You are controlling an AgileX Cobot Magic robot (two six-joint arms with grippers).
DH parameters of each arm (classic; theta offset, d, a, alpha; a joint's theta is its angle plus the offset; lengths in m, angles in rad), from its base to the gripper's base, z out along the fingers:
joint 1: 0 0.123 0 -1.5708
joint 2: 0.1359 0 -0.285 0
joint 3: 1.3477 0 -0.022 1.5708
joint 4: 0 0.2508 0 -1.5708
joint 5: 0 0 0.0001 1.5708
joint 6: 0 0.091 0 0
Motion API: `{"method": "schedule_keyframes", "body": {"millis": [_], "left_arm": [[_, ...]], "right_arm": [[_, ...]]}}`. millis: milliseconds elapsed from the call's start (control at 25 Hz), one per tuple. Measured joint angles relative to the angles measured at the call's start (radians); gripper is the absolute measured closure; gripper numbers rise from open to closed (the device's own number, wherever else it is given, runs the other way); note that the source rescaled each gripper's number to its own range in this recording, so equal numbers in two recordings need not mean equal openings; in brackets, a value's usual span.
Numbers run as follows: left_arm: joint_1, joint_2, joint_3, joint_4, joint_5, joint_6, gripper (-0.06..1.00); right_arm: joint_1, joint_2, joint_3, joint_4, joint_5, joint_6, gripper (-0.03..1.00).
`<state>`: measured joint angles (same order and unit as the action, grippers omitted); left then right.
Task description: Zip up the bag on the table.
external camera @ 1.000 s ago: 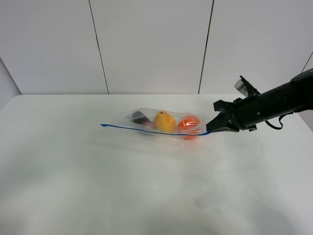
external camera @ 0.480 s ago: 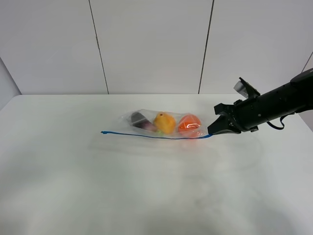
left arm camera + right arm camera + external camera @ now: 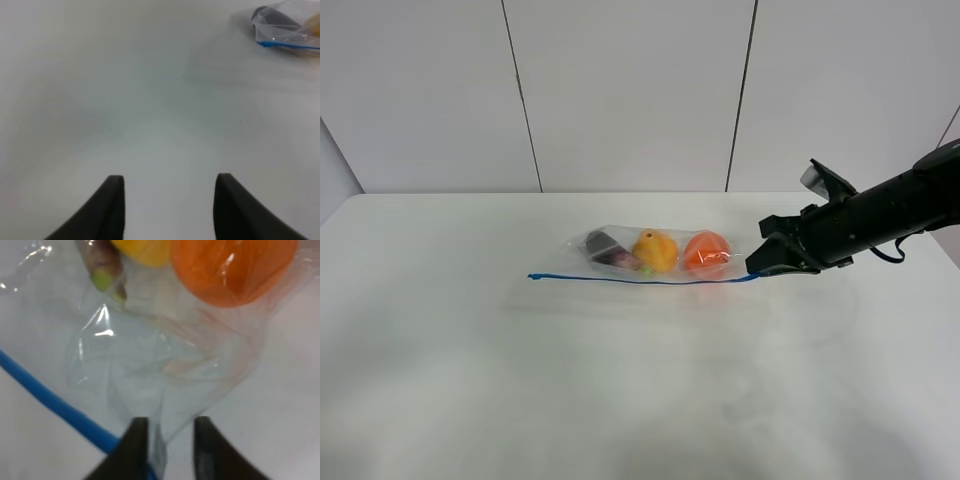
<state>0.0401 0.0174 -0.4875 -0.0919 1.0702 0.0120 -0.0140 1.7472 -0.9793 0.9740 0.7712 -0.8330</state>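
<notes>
Bag (image 3: 655, 256) lying flat on table (image 3: 620, 400), long axis running crosswise in high view, blue zipper strip (image 3: 640, 280) along near edge. Right gripper (image 3: 757, 270) being seen at strip's right end, far nearer than left arm. Right jaws being shown parted in wrist view (image 3: 170, 447), film corner between them, grip uncertain. Left gripper (image 3: 169, 200) spread wide, holding nothing, well apart from bag (image 3: 287, 27). Film clear, crinkly; orange (image 3: 232, 267), yellow and purple produce showing through, rounded.
</notes>
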Motion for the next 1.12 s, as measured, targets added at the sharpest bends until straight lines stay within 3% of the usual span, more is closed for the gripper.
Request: {"method": "schedule_keyframes", "body": {"millis": [160, 280, 760, 920, 1120], "left_arm": [[0.000, 0.000, 0.000, 0.000, 0.000, 0.000, 0.07], [0.000, 0.000, 0.000, 0.000, 0.000, 0.000, 0.07], [0.000, 0.000, 0.000, 0.000, 0.000, 0.000, 0.07], [0.000, 0.000, 0.000, 0.000, 0.000, 0.000, 0.07], [0.000, 0.000, 0.000, 0.000, 0.000, 0.000, 0.07]], "right_arm": [[0.000, 0.000, 0.000, 0.000, -0.028, 0.000, 0.11], [0.000, 0.000, 0.000, 0.000, -0.046, 0.000, -0.01], [0.000, 0.000, 0.000, -0.010, -0.106, -0.033, -0.03], [0.000, 0.000, 0.000, -0.072, -0.156, -0.109, -0.03], [0.000, 0.000, 0.000, -0.183, -0.280, -0.125, -0.03]]}}
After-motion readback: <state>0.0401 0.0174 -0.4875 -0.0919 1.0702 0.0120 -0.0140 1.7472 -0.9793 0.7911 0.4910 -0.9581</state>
